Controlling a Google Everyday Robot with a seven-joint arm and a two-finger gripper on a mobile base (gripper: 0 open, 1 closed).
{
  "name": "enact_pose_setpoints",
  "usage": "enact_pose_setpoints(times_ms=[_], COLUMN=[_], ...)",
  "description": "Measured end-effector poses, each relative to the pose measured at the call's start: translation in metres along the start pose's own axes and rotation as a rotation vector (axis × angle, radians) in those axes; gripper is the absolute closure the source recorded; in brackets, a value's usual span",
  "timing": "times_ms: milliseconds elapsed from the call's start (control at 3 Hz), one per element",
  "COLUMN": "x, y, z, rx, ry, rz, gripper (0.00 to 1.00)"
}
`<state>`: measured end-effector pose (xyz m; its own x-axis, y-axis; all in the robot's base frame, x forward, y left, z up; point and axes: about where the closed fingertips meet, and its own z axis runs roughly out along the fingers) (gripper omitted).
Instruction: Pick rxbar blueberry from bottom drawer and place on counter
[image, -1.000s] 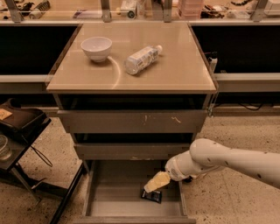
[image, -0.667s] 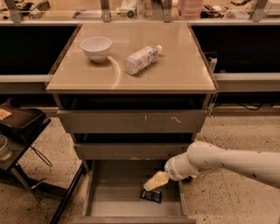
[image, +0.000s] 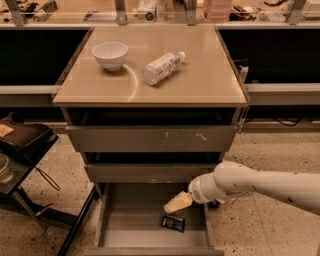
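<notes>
The pale, tapered gripper (image: 173, 205) hangs over the shallow grey metal drawer (image: 125, 225), at twelve o'clock from the flat black snack bar (image: 173, 223); whether it is spread or closed cannot be told.

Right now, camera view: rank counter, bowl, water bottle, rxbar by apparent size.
1. counter
2. water bottle and bowl, about alike
3. rxbar blueberry
Pincer hovers over the bottom drawer, near the bar.

Gripper (image: 178, 202) above bottom drawer (image: 127, 220); arm (image: 272, 183) cropped
</notes>
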<state>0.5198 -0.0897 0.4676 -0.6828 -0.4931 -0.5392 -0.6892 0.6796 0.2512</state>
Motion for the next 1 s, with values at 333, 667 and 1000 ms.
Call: enact_pose_setpoints(times_ms=[333,667,1000], x=[0.012,0.045,0.045], y=[-0.008,-0.039,-0.038], z=[0.029,0.097,0.096], rx=[-0.04,-0.088,-0.088], ry=[0.004,-0.017,-0.016], rz=[0.021,0.09,0.089], gripper=[0.0,0.0,0.0])
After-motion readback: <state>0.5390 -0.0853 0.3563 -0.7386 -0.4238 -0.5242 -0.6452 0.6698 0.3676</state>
